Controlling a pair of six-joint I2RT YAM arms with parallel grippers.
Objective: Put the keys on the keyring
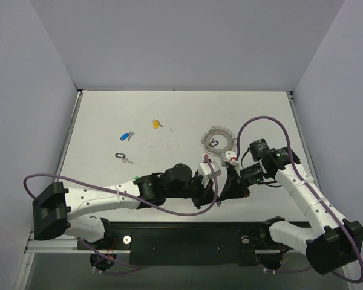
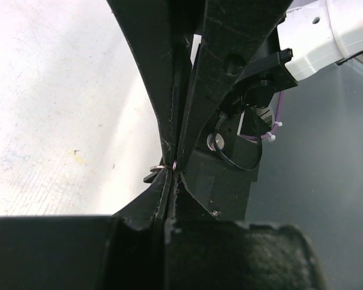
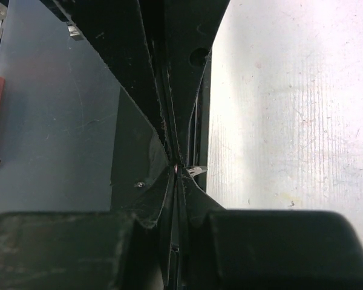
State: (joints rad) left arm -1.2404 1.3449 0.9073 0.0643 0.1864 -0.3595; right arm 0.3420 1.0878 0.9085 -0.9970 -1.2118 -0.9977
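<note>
The lacy silver keyring [image 1: 206, 141] lies flat at the table's right middle, with a black-capped key [image 1: 215, 144] inside its loop. Loose keys lie to the left: a blue one [image 1: 126, 136], a yellow one [image 1: 156, 124] and a black one [image 1: 123, 157]. My left gripper [image 1: 218, 194] and right gripper [image 1: 228, 191] meet tip to tip just in front of the keyring. Both are shut on one small silvery key [image 2: 159, 167] [image 3: 196, 170], of which only a sliver sticks out beside the pinched tips [image 2: 171, 172] [image 3: 176, 172]. Its cap colour is hidden.
White walls close in the table at the back and both sides. Purple cables [image 1: 263, 121] loop above the right arm and under the left forearm. A dark rail [image 1: 181, 238] runs along the near edge between the arm bases.
</note>
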